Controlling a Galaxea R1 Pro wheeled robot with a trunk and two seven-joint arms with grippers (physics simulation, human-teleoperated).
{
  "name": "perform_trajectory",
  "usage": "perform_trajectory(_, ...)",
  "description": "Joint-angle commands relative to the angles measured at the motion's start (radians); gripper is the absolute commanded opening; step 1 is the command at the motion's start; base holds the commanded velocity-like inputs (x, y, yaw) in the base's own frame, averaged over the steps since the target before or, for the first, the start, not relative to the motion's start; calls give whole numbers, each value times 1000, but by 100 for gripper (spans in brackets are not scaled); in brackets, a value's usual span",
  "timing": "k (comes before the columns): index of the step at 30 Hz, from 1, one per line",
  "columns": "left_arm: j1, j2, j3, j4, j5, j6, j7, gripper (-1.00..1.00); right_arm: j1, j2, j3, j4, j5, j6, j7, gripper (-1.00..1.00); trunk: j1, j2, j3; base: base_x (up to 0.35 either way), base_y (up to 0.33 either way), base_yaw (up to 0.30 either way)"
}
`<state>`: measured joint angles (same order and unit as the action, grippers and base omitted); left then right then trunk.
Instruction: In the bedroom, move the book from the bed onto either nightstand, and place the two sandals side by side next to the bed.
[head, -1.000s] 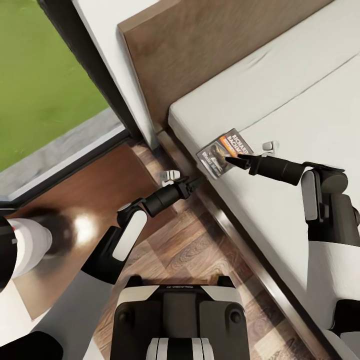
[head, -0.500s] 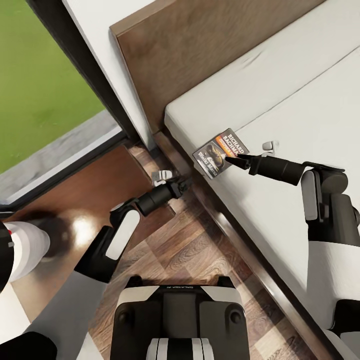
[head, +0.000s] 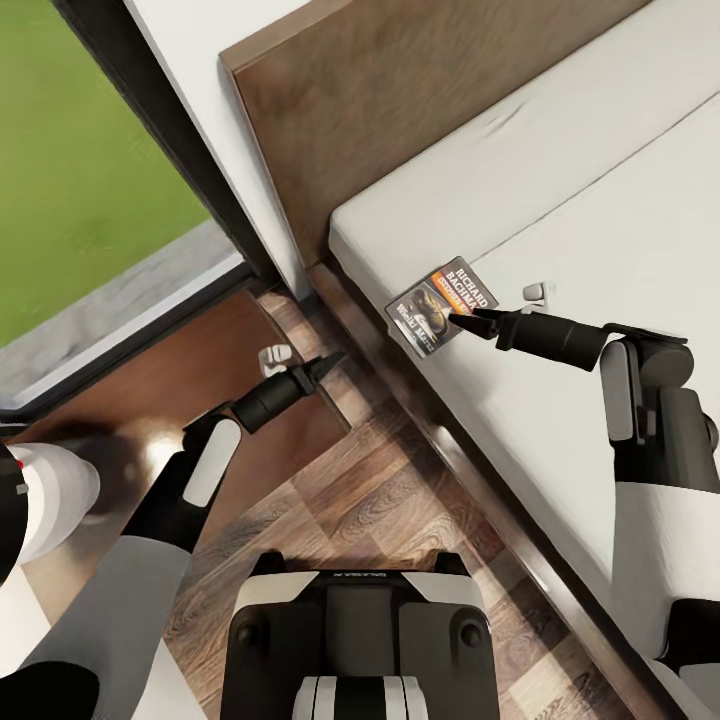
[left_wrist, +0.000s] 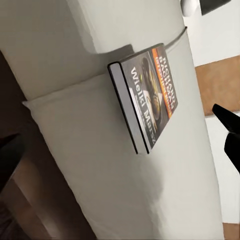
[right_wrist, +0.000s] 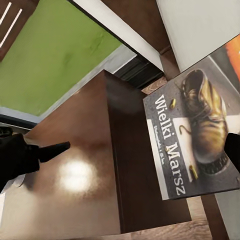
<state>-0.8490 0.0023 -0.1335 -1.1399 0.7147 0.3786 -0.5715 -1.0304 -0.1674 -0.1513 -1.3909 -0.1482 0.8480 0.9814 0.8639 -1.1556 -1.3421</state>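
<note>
The book (head: 441, 305) lies at the mattress edge of the bed (head: 600, 200), near the headboard, one corner reaching the rim. My right gripper (head: 468, 320) is open over the book's near edge, and one fingertip (right_wrist: 233, 150) overlaps the cover (right_wrist: 195, 135). From the left wrist view the book (left_wrist: 147, 97) looks slightly raised, casting a shadow on the mattress. My left gripper (head: 322, 363) hangs open above the nightstand (head: 150, 400), near its corner by the bed, with its fingers (left_wrist: 229, 137) spread wide. The sandals are out of view.
The dark wood headboard (head: 400, 90) rises behind the mattress. A tall dark-framed window (head: 80, 150) with green outside stands left of the nightstand (right_wrist: 90, 150). Wood-plank floor (head: 380, 500) fills the narrow gap between nightstand and bed frame.
My left arm has drawn back leftward, away from the bed frame and over the nightstand. The head view shifted slightly a second ago. The right gripper and book have stayed put.
</note>
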Motion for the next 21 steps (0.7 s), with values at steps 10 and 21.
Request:
perform_trajectory(10,0,-7,0,-7,9,5,-34,100,0,0,0,1,-2,5,1,100,0,0,0,0,0,0)
perform_trajectory(21,4,-8,-2,-36,16,8,-34,100,0,2,2,1,-2,5,-1,100,12,-21,-10,0,0,0)
